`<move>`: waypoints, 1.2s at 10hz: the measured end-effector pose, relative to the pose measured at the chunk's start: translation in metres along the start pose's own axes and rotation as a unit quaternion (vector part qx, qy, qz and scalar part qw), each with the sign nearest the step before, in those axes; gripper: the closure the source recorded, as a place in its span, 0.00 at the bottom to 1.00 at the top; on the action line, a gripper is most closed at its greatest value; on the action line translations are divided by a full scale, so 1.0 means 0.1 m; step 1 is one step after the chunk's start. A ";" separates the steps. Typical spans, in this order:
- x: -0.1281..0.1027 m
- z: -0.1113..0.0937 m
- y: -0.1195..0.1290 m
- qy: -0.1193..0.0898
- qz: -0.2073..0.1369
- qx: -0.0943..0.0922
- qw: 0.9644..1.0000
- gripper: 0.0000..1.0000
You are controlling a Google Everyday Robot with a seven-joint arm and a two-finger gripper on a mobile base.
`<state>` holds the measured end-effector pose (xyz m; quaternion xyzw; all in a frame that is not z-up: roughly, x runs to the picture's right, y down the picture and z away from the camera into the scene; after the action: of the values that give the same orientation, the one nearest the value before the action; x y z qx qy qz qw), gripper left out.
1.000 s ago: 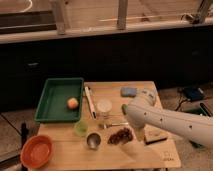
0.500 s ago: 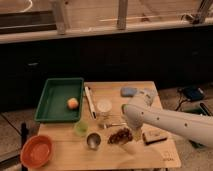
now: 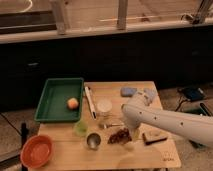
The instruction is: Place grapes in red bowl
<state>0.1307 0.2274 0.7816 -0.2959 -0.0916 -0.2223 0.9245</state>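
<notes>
The dark reddish-purple grapes (image 3: 118,136) lie on the wooden table (image 3: 125,157), near its front middle, just right of the metal cup (image 3: 93,140). My white arm reaches in from the right. Its gripper (image 3: 128,131) is down at the right side of the grapes, mostly hidden behind the wrist. The orange-red bowl (image 3: 36,151) sits at the table's front left corner, well apart from the gripper, with nothing in it.
A green tray (image 3: 52,107) at back left holds a round orange fruit (image 3: 73,103). A small green cup (image 3: 80,128), a white round cup (image 3: 104,105), a white pen (image 3: 90,102), a blue sponge (image 3: 129,91) and a brown packet (image 3: 152,136) also lie on the table.
The arm has shifted slightly at the grapes. The grapes and the other things stay where they were.
</notes>
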 end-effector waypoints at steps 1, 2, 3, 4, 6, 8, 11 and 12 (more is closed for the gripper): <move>0.00 0.03 0.01 -0.003 0.001 0.000 1.000 0.20; 0.00 0.07 0.01 -0.007 0.002 0.000 1.000 0.20; -0.01 0.10 0.00 -0.009 0.002 0.000 1.000 0.20; -0.03 0.13 -0.01 -0.012 0.001 0.000 1.000 0.20; -0.03 0.18 -0.01 -0.015 0.001 -0.001 1.000 0.20; -0.03 0.24 0.00 -0.021 0.002 -0.003 1.000 0.29; -0.04 0.31 0.01 -0.026 0.003 -0.005 1.000 0.34; -0.04 0.32 0.01 -0.027 0.002 -0.006 1.000 0.35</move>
<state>0.1264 0.2482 0.8061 -0.3071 -0.1146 -0.2131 0.9204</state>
